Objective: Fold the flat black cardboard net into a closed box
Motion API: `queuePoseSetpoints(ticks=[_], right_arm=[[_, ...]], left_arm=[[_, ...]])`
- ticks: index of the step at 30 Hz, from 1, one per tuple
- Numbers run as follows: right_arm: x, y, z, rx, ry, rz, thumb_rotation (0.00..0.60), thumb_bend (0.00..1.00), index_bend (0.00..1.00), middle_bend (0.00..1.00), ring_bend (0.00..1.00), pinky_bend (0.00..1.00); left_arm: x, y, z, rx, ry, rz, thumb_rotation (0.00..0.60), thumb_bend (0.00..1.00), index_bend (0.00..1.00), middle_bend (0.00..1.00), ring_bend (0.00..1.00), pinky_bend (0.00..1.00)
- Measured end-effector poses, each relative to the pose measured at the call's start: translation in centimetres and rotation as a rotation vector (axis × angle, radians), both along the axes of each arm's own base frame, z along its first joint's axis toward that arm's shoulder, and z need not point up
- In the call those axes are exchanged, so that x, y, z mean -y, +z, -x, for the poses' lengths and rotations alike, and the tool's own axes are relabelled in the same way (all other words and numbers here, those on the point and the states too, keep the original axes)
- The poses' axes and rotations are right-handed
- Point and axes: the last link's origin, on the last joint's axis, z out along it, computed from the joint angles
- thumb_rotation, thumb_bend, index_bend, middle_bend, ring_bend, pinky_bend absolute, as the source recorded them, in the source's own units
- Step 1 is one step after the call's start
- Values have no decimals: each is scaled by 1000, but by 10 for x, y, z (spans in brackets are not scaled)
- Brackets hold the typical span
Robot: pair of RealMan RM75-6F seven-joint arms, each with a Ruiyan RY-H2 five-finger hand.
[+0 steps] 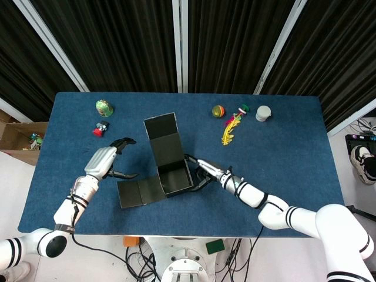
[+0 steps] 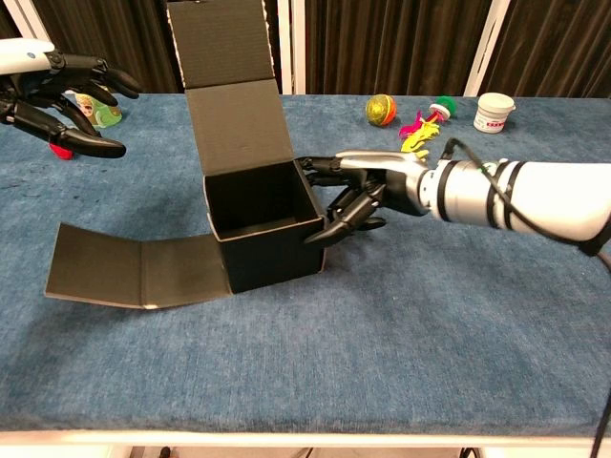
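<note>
Walls of the black cardboard box stand mid-table; lid upright and left flap flat remain unfolded. My right hand touches its side, spread; my left hand hovers spread, empty.

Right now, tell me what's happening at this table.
A two-armed robot is folding a black cardboard box. The box body is formed and open at the top, with its lid flap standing upright at the back and another flap lying flat on the blue table. The right hand presses against the box's right side. The left hand hovers open, off to the left, holding nothing. Small toys and a white cup sit along the far edge.
</note>
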Motion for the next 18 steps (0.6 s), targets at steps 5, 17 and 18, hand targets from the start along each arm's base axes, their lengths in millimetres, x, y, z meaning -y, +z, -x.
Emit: queuePoseSetpoints(ticks=[5,17,18], right_arm=[[-4,-14,-14,89,-32,40,600,321,452,444,821,1000],[18,7,-38,333,-331,74,600,437,542,503,829,1000],[22,12,-38,352,-352,70,600,438,542,503,829,1000]], left_arm=[[1,2,0,22,0,-33,439,0,231,168,175,413],[7,5,-4,31,-135,-158,600,0,504,453,680,933],[8,4,-5,17,-163,-161,600,0,518,465,693,950]])
